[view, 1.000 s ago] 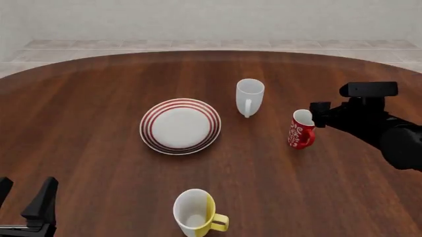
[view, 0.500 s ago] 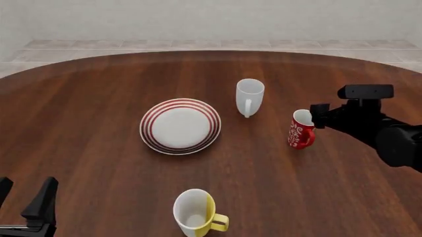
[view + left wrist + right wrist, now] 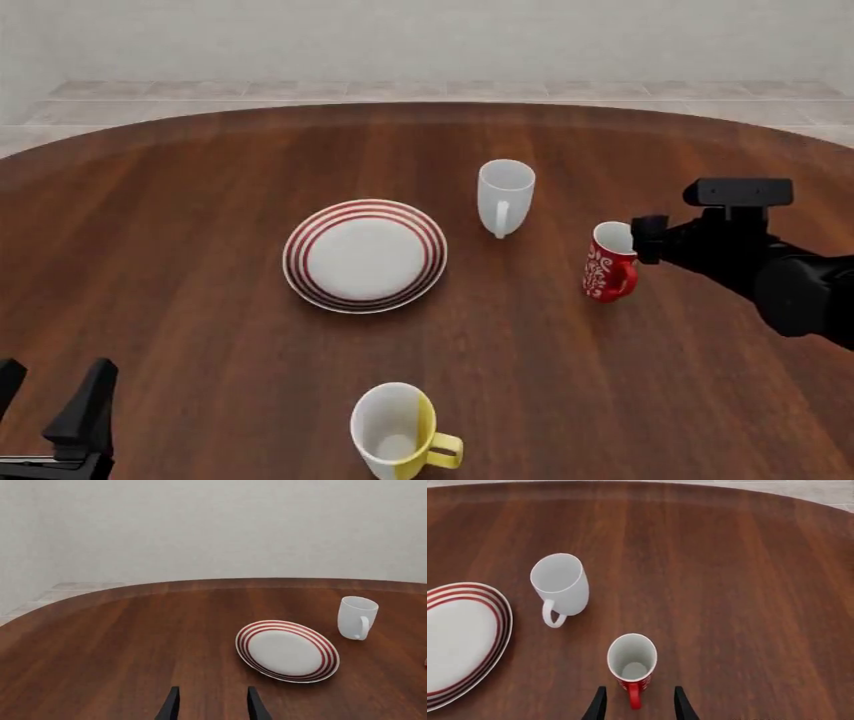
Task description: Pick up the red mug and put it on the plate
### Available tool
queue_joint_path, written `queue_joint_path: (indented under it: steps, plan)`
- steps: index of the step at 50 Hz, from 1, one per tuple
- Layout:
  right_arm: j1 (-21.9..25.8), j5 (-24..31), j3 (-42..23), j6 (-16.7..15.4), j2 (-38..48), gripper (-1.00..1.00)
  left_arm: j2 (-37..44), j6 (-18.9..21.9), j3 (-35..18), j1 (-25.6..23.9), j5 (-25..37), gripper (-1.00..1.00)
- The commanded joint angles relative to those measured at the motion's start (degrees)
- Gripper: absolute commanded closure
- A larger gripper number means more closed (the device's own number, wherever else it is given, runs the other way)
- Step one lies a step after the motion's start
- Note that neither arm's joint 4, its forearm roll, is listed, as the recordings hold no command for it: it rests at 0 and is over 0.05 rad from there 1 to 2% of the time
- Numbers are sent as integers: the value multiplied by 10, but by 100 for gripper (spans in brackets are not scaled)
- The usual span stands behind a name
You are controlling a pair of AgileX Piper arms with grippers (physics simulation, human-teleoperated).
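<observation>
Red mug: the red mug [image 3: 610, 263] stands upright on the table [image 3: 174, 220], to the right of the plate and in front-right of the white mug; in the right wrist view [image 3: 632, 662] its white inside shows from above and its red handle points back toward the camera.
Right gripper: the right gripper [image 3: 636, 705] hovers at the mug's right side, its two dark fingers [image 3: 598, 706] spread wide, one on each side of the handle; neither finger touches the mug as far as the views show, and it holds nothing. In the front view its tip [image 3: 647, 237] sits just beside the mug's rim.
Plate: the plate [image 3: 364, 255], white with red rings, lies flat left of centre, well apart from the red mug and with nothing on it.
White mug: the white mug [image 3: 505, 196] stands behind and between the plate and the red mug, near the plate's far right edge, handle facing the arms' side; it sits just off the straight line between the two.
Yellow mug: the yellow-and-white mug [image 3: 398, 430] stands at the near edge, in front of the plate, well away from that line.
Left gripper: the left gripper [image 3: 54, 418] rests low at the near left corner, fingers parted and empty, pointing toward the plate in the left wrist view [image 3: 211, 707].
</observation>
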Motion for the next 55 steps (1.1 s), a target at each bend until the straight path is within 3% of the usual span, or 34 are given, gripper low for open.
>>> queue_joint_path:
  steps: [1,55]
  plan:
    - [-5,-7,-1,-1,14,-100,0,0,0,0,0,-100]
    - [2,-40,2,3,80,-100,0,0,0,0,0,-100]
